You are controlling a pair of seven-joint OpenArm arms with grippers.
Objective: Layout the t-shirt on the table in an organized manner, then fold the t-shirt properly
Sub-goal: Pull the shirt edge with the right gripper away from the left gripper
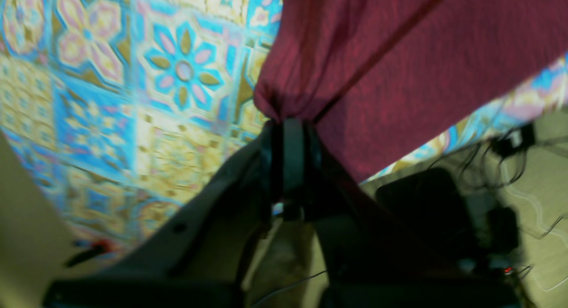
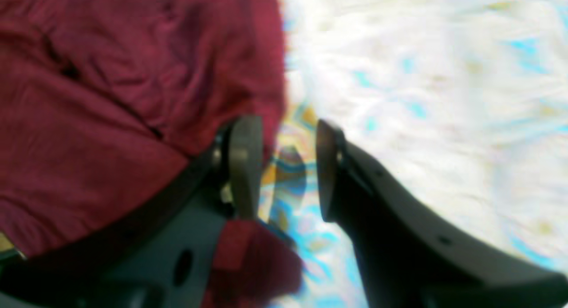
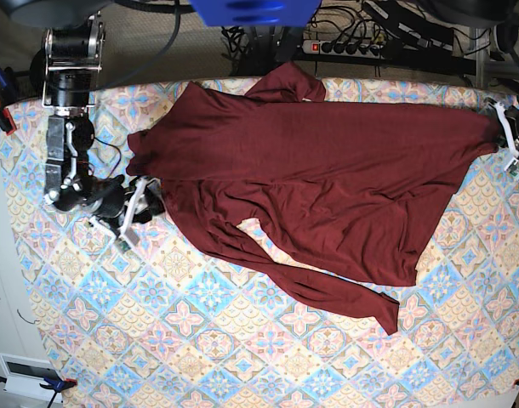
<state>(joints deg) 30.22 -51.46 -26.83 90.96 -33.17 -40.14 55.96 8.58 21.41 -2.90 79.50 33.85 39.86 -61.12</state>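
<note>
t-shirt (image 3: 327,170): plain dark maroon | table (image 3: 242,357): pastel blue-pink-cream floral diamonds

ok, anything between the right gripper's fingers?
Nothing held: only bare tablecloth shows between the right gripper fingers in the right wrist view; the t-shirt lies beside them.

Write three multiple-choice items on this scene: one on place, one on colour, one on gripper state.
1. Where is the t-shirt?
A. spread on the table
B. on the floor
C. folded into a small square

2. What colour is it?
A. blue
B. maroon
C. white

3. How is the left gripper?
A. wide open
B. out of view
C. shut on the t-shirt

Answers:
1 A, it lies across the patterned cloth.
2 B, dark red in every view.
3 C, fabric bunches between its closed fingers, while the right gripper stands open beside the shirt.
</note>
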